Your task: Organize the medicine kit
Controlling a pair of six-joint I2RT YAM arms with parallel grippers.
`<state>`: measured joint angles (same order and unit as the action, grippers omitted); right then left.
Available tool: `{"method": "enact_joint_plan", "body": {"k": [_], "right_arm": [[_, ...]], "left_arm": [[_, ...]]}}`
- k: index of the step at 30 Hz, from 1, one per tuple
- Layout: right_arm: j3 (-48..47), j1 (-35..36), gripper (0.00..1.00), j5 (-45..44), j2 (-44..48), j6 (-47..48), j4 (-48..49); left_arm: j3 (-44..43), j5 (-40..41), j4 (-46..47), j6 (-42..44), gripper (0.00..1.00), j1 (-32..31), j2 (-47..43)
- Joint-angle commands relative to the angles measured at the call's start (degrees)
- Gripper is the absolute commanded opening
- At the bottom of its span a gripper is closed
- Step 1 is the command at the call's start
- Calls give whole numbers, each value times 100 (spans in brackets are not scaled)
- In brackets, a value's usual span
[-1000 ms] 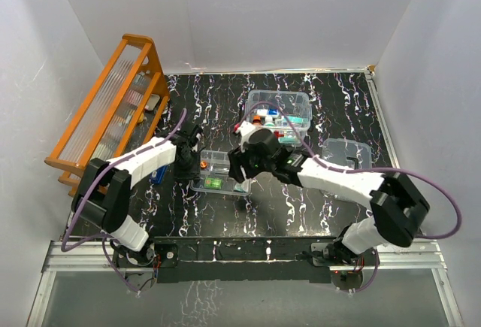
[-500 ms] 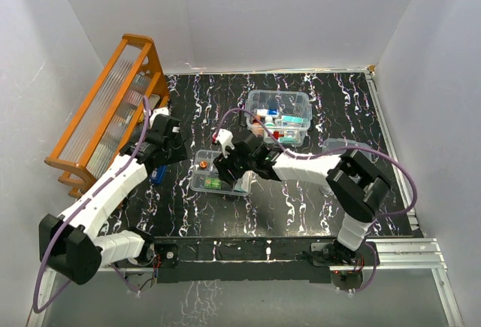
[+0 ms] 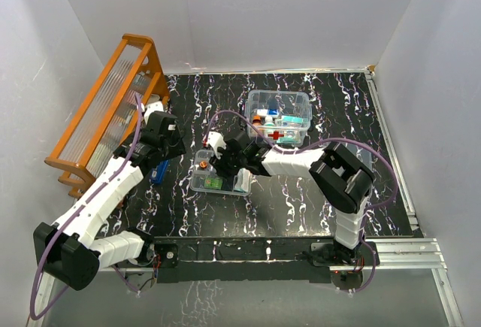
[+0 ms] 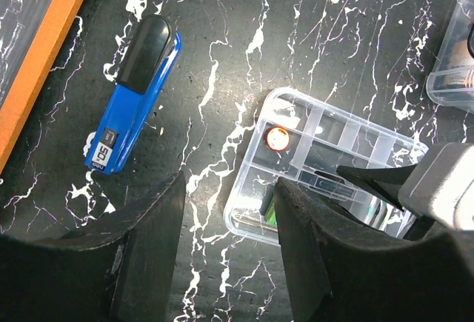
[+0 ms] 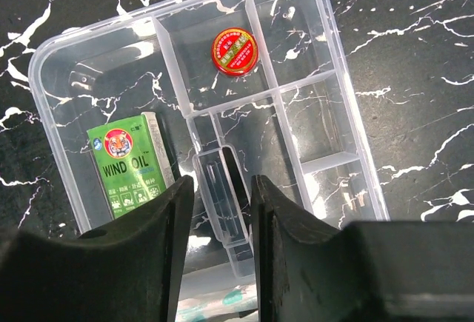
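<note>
The medicine kit is a clear box with a red cross and stands open at the back centre, with small items inside. In front of it lies a shallow clear divided tray holding a red balm tin and a green Wind Oil box. My right gripper hovers over the tray, part open around a small narrow clear case. My left gripper is open and empty, above the table just left of the tray.
A blue stapler lies left of the tray. An orange wooden rack stands along the left wall. The kit's clear lid lies at the right, partly behind my right arm. White walls enclose the table.
My left gripper has drawn back left from the tray toward the rack. My right gripper has moved left over the tray's middle, and its elbow has swung in.
</note>
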<state>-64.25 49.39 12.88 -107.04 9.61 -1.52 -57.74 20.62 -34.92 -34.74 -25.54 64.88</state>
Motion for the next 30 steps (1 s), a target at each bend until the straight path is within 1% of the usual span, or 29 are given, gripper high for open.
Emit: {"method": "enact_joint_plan", "body": {"k": [1, 3, 8, 11, 13, 19, 21, 26, 30], "right_arm": [[-318, -13, 33, 141, -116, 450, 26], [-332, -8, 34, 239, -160, 553, -37], [-489, -8, 41, 355, -307, 704, -272], [-515, -8, 41, 373, -370, 783, -317], [-565, -8, 38, 375, -427, 837, -373], [-563, -9, 13, 307, -461, 951, -462], [-573, -8, 7, 312, -413, 955, -470], [-571, -13, 1, 394, -85, 813, -495], [-461, -8, 0, 303, 402, 504, -502]], "left_arm": [[-320, 98, 70, 70, 50, 53, -22], [-454, 104, 40, 146, 50, 71, 93], [-609, 170, 21, 148, 50, 140, 137], [-663, 153, 78, 147, 51, 182, 45], [-732, 145, 75, 165, 51, 204, 14], [-905, 63, 16, 202, 53, 262, 34], [-958, 5, 36, 233, 55, 299, 45], [-1132, -299, 86, 316, 62, 392, 178], [-1304, -624, 159, 360, 69, 527, 357]]}}
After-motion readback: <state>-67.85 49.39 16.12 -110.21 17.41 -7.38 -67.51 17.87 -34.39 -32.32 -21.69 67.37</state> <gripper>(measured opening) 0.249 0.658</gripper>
